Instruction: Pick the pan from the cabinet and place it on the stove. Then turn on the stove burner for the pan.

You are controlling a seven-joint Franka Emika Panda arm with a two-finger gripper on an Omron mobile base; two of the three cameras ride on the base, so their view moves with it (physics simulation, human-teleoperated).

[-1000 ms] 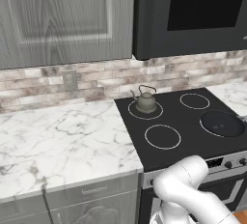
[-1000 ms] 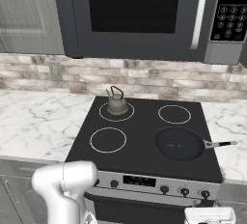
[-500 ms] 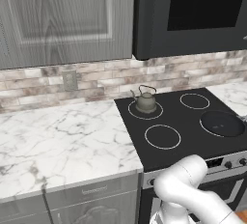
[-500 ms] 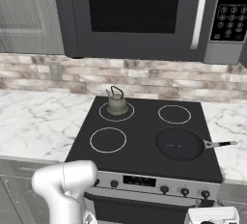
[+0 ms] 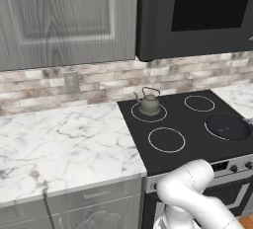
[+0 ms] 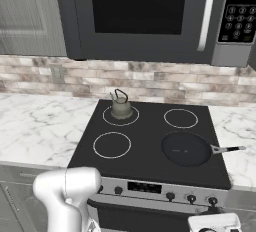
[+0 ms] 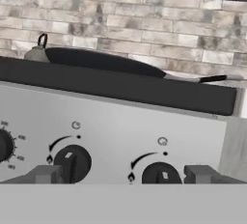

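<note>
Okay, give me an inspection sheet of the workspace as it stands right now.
Surface: marble counter on both sides of the stove.
Job's things: pan sits on the front right burner, handle pointing right; cabinet door shut.
Clutter: kettle on the back left burner.
Grippers: gripper faces the front strip, fingertips apart around a knob, not touching it.
Cables: nothing seen.
Surroundings: microwave, brick backsplash, wall outlet.

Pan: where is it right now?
The pan sits on the stove's front right burner in the right base view, handle pointing right, diagonally opposite the kettle.
</note>
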